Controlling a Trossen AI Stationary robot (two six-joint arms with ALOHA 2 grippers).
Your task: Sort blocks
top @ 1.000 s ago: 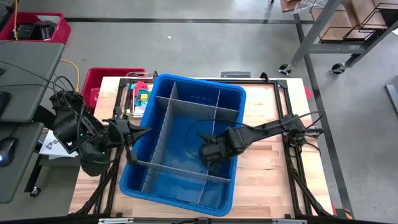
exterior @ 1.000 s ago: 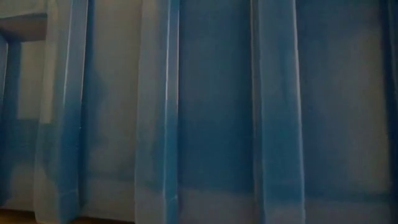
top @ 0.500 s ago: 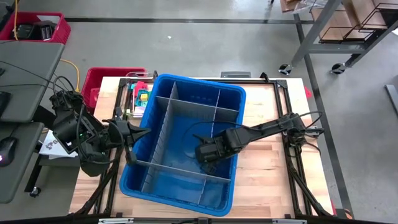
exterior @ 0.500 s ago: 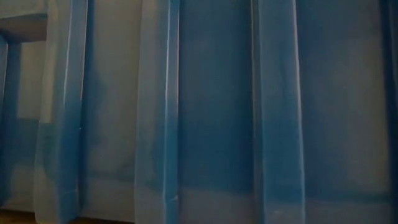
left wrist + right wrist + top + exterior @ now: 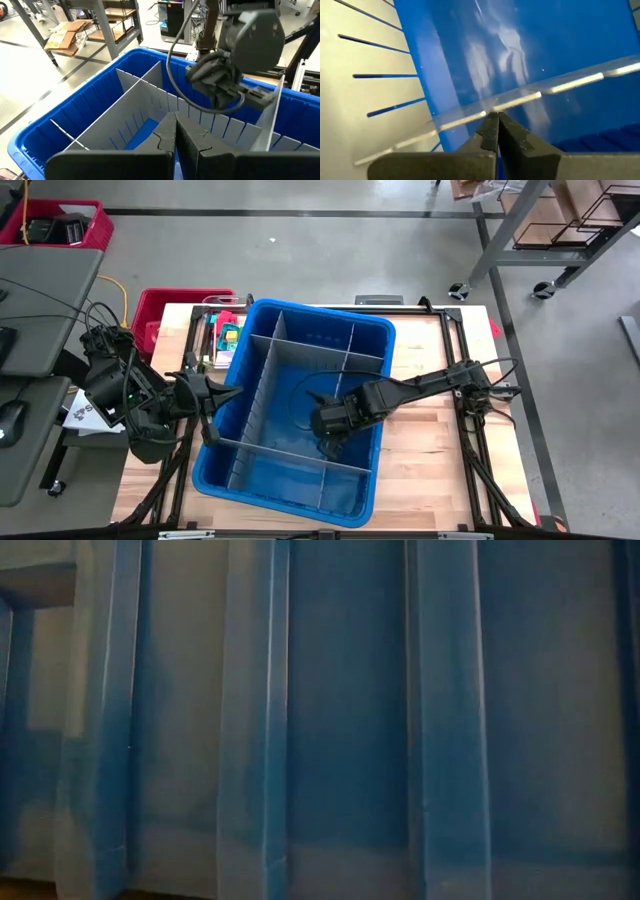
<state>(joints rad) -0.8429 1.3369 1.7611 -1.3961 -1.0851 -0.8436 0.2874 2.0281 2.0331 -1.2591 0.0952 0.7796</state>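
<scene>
Blocks (image 5: 226, 332): small mixed-colour cluster on the bench (image 5: 420, 450), outside the blue bin's (image 5: 290, 480) far left corner, beside a red basket (image 5: 165, 305); too small to read any long axis or heading

Right claw (image 5: 322, 442): fingers pressed together, holding nothing, tip down in the bin's middle compartment, close to a grey divider (image 5: 290, 452)

Left claw (image 5: 232, 391): closed, empty, at the bin's left rim, pointing inward

Bench is pale wood with a black frame; grey concrete floor and metal racks around it
</scene>
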